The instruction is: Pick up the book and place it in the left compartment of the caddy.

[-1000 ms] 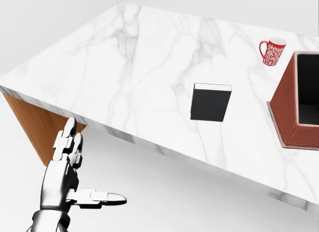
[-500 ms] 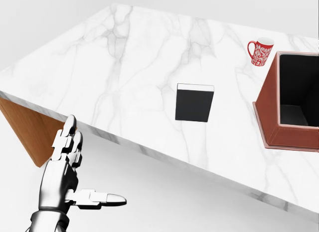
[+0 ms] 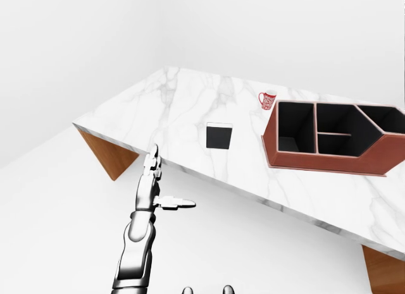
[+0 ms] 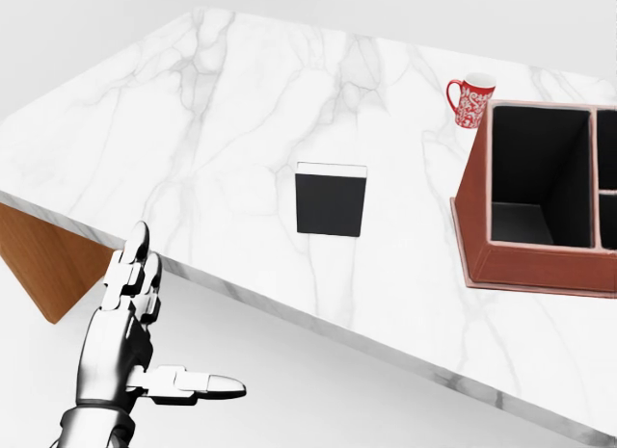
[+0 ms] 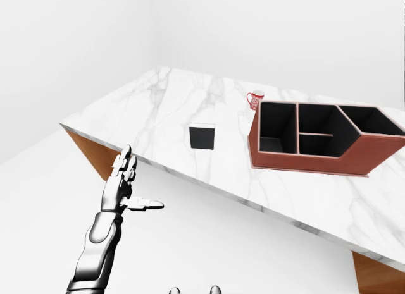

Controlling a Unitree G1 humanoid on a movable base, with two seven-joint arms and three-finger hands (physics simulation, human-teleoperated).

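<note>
Head view: left robot hand [image 4: 130, 347] spread wide, empty, short of the table [image 4: 193, 130].

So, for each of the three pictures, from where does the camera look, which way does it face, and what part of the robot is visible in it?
Head view: sits on the head, looks down at the marble table; shows the book, mug, part of the caddy, and the open left hand.
Left-eye view: on the head, wider, sees the whole caddy and left arm.
Right-eye view: nearly the same, with everything lying further left in the picture.
All three share book, mug, caddy and left hand.
</note>
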